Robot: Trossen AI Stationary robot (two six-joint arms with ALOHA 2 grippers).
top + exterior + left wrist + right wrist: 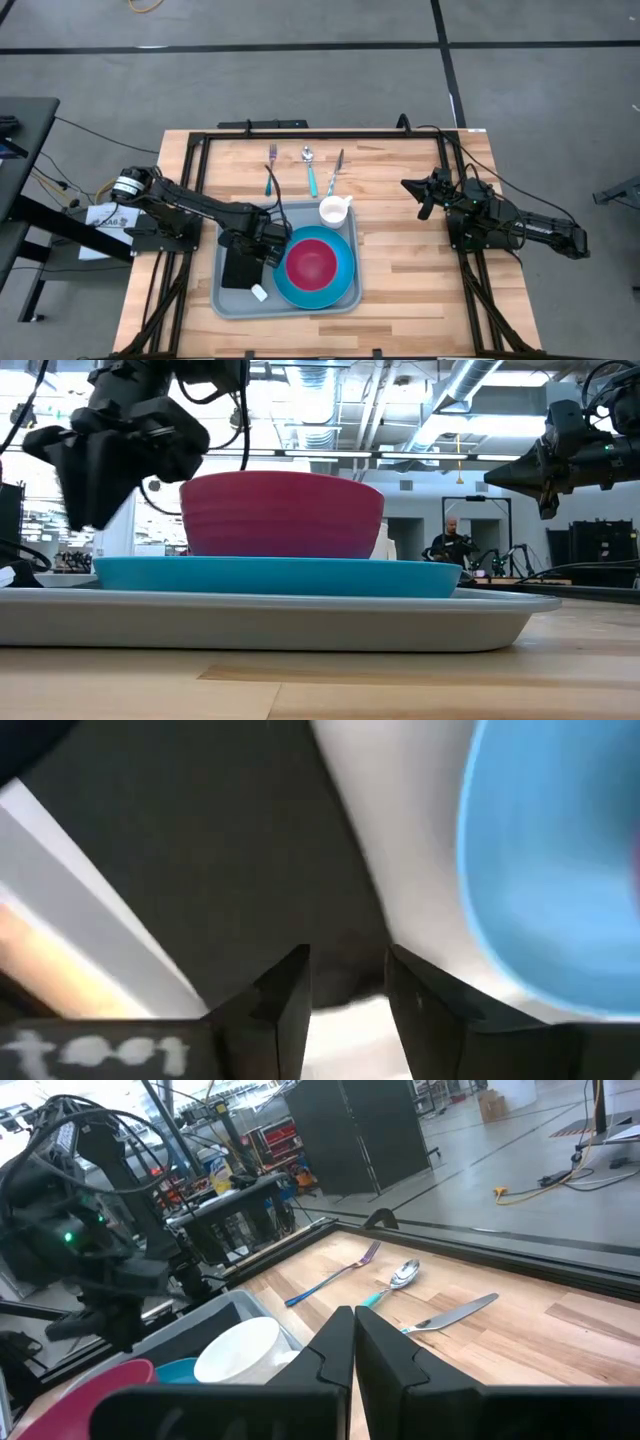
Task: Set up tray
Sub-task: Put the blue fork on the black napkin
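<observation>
Light grey-blue, the tray (232,301) sits at the table's (420,290) near edge, around six o'clock. On its left part lies a black napkin (240,270), over which the left gripper (268,247) hovers, fingers apart and holding nothing. Next comes the blue plate (345,283) carrying a pink bowl (311,262), with a white cup (334,211) at the plate's one o'clock. At twelve o'clock beyond the tray lie a fork (270,168), spoon (310,170) and knife (335,172). Far over at three o'clock the right gripper (424,194) waits, fingers together.
</observation>
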